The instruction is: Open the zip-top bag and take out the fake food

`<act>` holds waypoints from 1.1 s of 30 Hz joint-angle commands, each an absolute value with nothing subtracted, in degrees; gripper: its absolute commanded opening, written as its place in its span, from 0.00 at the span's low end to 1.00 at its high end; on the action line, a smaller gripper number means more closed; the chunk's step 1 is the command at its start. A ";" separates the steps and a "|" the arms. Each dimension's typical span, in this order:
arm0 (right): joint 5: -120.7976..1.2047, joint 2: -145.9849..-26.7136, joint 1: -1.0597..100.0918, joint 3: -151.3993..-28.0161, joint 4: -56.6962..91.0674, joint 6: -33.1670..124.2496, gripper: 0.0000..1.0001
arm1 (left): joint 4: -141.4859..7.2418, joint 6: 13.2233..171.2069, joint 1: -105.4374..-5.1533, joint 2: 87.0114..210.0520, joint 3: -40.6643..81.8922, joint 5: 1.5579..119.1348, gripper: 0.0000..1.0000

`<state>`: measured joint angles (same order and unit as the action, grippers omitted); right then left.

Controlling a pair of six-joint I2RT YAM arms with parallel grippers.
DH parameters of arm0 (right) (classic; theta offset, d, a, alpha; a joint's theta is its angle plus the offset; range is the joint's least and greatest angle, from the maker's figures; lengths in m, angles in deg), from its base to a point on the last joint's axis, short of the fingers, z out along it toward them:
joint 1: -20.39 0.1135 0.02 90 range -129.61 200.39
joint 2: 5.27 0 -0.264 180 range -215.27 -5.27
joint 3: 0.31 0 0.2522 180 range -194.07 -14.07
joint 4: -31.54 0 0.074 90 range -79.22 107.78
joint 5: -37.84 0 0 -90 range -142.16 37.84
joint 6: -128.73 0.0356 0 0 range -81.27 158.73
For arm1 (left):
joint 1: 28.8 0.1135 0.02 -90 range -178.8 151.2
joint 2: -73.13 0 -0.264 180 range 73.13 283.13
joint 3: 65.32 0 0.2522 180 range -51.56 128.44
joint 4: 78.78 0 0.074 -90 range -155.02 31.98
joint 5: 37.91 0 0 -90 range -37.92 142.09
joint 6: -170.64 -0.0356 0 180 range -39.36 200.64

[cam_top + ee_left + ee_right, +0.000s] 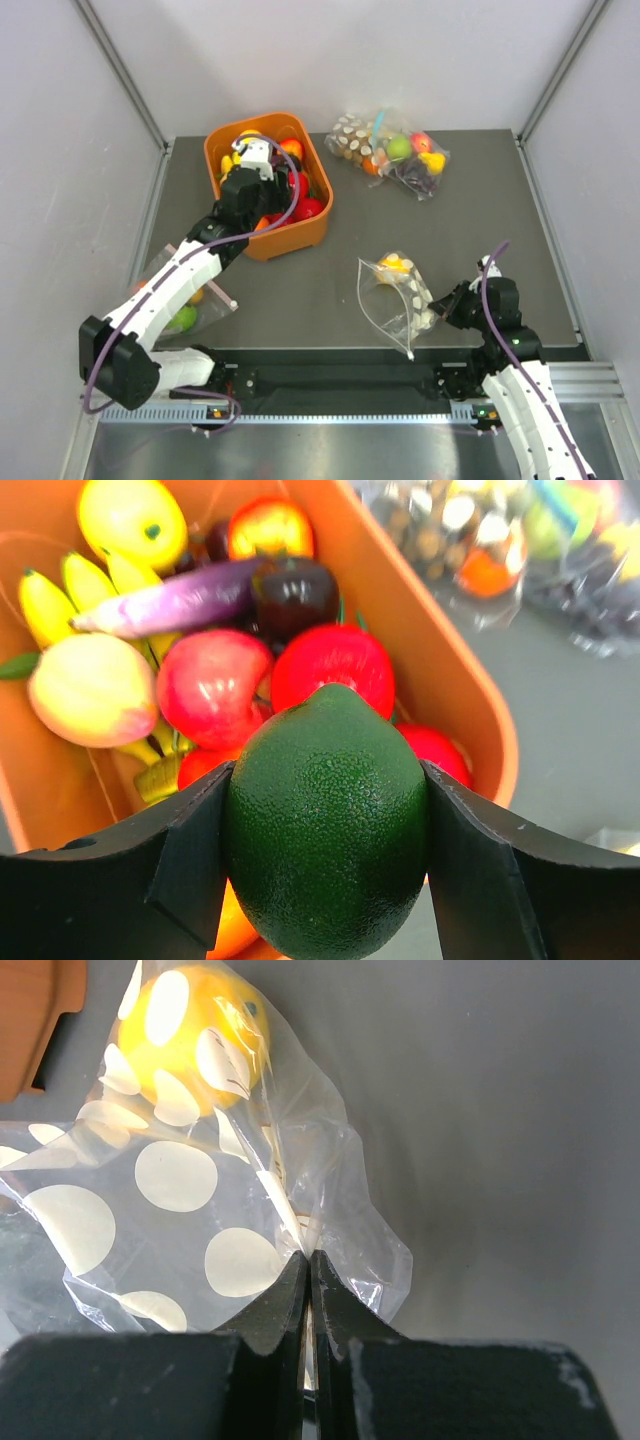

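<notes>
In zip-top bag (170, 1220): fake food (195, 1035) (yellow)

The left arm (185, 270) reaches forward, the left gripper (328, 780) clasping a dark green plastic fruit (330, 870). The right gripper (308, 1260) pinches a clear white-dotted plastic bag (170, 1190).

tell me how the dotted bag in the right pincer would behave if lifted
Probably floppy: the zip-top bag is thin, creased film, pinched flat in the shut right pincer. It would likely sag and swing, since the yellow fruit sits at the far end. The round fruit may roll toward whichever end hangs lowest.
</notes>
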<state>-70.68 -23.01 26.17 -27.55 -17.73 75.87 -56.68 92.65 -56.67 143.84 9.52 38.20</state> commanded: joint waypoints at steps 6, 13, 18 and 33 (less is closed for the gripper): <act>-71.84 -24.08 26.19 -26.64 -13.51 75.55 0.00 | -59.30 90.30 -55.43 147.39 6.10 39.08 0.34; -71.93 -23.11 26.19 -26.47 -13.95 75.73 0.00 | -59.65 90.04 -54.72 149.59 5.40 36.44 0.53; -71.84 -22.32 26.19 -26.73 -14.91 75.64 0.00 | -60.27 89.95 -54.55 150.47 5.57 36.44 0.77; -71.93 -22.05 26.19 -26.64 -15.27 75.73 0.00 | -60.27 87.93 -54.72 141.43 6.63 36.26 0.99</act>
<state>-71.53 -22.48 26.17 -26.70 -16.59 75.89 -57.27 89.24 -54.75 146.86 5.61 36.38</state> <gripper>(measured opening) 0.007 0.990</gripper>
